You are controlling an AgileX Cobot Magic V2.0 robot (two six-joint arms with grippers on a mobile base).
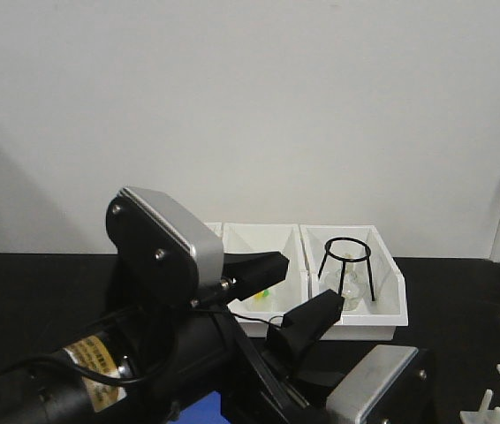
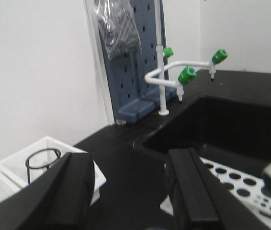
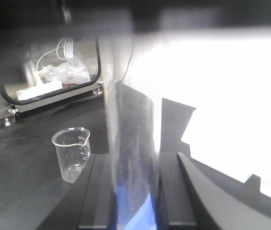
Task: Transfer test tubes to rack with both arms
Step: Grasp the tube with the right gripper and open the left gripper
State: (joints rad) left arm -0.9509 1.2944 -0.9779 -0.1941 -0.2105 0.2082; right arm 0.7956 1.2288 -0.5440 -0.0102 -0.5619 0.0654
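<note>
The left gripper [image 2: 131, 179] is spread wide, and nothing sits between its two black fingers [image 2: 71, 191]. They touch nothing. In the left wrist view they frame a black counter [image 2: 126, 158], with the rack [image 2: 231, 179] low on the right, just past the right-hand finger. Only part of the rack's white top plate shows, with its rows of round holes. No tube can be seen in any of those holes. The rack stands at the near edge of a dark sink [image 2: 236, 120]. A white tap [image 2: 187, 75] with green knobs stands behind the sink.

From the front view, this arm reaches in from the lower left, its fingers parted in the air before the white bins [image 1: 390, 281]. A black wire ring stand [image 1: 347, 265] sits in the right-hand bin. A corner of the rack shows at the bottom right edge of this view.

The right gripper [image 3: 135, 165] is clenched on a test tube [image 3: 128, 120]. The tube stands roughly upright between the fingers [image 3: 99, 191], very close to the lens and badly blurred. Its lower end runs out of the picture, so I cannot tell whether it touches anything below. To the left, a clear beaker [image 3: 72, 153] stands upright on the dark counter, well apart from the gripper. The right side of this view is washed out white.
</note>
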